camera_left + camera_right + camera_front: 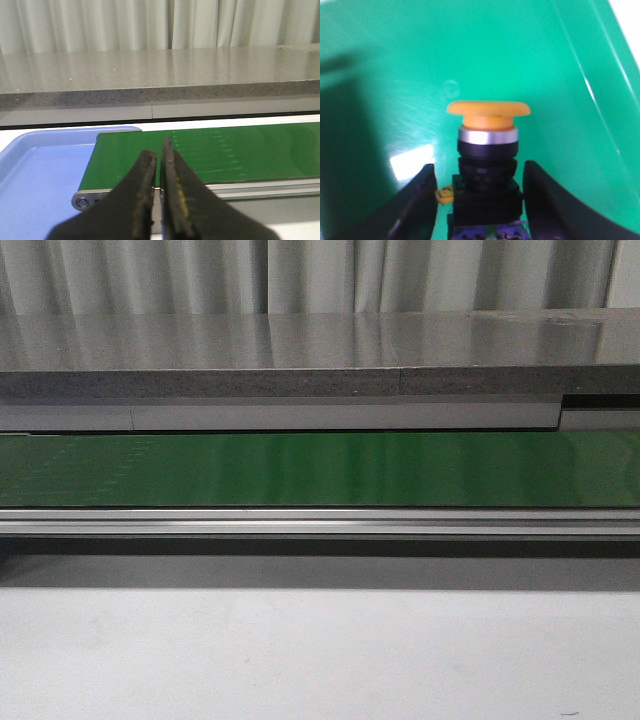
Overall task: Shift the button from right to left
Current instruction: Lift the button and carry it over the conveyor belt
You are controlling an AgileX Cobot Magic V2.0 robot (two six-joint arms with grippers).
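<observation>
Since the button (487, 165) must go left, the right gripper (479, 200) has jaws closed around its black body, gripping it, while the left gripper (159, 195) waits pinched tight and empty.

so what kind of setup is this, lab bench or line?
Probably a mock production-line cell: a green conveyor belt in an aluminium frame, a pale blue plastic tray at its end, and a yellow-capped black industrial push-button between the right gripper fingers. Curtains behind suggest a lab.
</observation>
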